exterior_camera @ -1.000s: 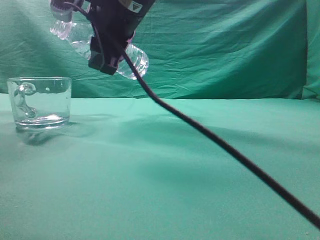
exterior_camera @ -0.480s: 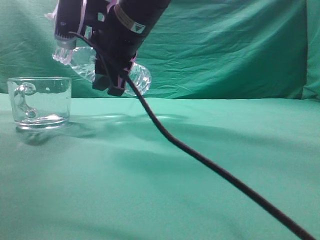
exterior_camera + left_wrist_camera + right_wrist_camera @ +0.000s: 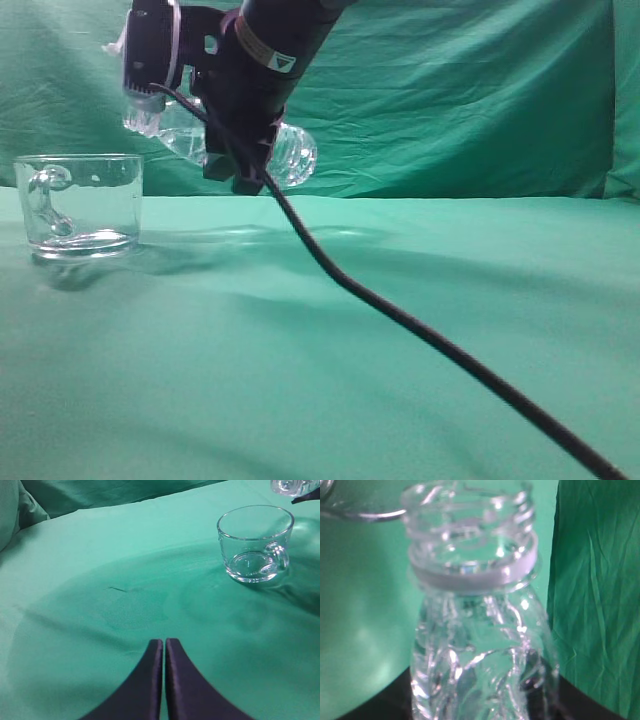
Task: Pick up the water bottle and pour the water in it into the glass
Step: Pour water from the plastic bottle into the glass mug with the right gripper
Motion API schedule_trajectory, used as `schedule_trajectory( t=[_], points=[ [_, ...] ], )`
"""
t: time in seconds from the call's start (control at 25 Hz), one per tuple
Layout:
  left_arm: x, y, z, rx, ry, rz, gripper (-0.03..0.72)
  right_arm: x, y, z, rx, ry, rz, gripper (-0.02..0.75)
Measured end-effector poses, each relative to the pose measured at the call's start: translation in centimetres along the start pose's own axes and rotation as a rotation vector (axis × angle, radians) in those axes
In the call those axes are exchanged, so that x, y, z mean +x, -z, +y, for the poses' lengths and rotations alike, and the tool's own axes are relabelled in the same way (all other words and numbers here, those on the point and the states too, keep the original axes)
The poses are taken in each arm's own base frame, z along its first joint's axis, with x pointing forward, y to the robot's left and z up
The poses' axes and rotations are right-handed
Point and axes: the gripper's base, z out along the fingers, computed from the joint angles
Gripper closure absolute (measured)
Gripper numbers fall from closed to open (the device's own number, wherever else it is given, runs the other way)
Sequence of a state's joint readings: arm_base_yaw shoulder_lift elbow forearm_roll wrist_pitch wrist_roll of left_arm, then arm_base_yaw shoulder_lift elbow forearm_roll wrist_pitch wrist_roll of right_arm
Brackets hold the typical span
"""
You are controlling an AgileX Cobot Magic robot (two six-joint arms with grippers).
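The glass [image 3: 80, 205], a short clear mug with a looped handle, stands at the left on the green cloth, with a thin layer of water [image 3: 80, 242] at its base. It also shows in the left wrist view [image 3: 255, 542]. My right gripper [image 3: 235, 150] is shut on the water bottle [image 3: 290, 155] and holds it tipped nearly level in the air, right of and above the glass, open neck toward it. In the right wrist view the uncapped bottle [image 3: 475, 630] fills the frame. My left gripper [image 3: 164, 642] is shut and empty over bare cloth, short of the glass.
A green cloth [image 3: 400, 330] covers the table and hangs as a backdrop [image 3: 450, 90]. A black cable [image 3: 420, 325] runs from my right wrist down to the lower right, across the table's middle.
My right gripper with the bottle has come down and shifted right, away from over the glass. The bottle now lies lower and closer to level. The glass has not moved.
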State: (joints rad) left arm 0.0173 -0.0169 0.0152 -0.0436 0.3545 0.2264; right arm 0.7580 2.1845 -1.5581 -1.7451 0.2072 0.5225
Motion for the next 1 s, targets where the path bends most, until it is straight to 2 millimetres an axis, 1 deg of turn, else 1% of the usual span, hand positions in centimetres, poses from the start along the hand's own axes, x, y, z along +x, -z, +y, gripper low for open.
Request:
schedule_trajectory(
  t=[0.12,0.32,0.52,0.68,1.0],
  points=[
    [0.0,0.0,0.0,0.0,0.0,0.0,0.688,0.0,0.0,-0.1,0.006,-0.003,0.007,0.414],
    [0.0,0.0,0.0,0.0,0.0,0.0,0.688,-0.5,0.1,-2.0,0.06,-0.017,-0.007,0.414],
    [0.0,0.0,0.0,0.0,0.0,0.0,0.688,-0.9,0.3,-3.2,0.095,-0.021,-0.02,0.414],
    [0.0,0.0,0.0,0.0,0.0,0.0,0.688,-1.0,0.3,-3.5,0.105,0.03,-0.02,0.414],
    [0.0,0.0,0.0,0.0,0.0,0.0,0.688,-1.1,0.3,-3.6,0.106,0.121,-0.019,0.414]
  ],
)
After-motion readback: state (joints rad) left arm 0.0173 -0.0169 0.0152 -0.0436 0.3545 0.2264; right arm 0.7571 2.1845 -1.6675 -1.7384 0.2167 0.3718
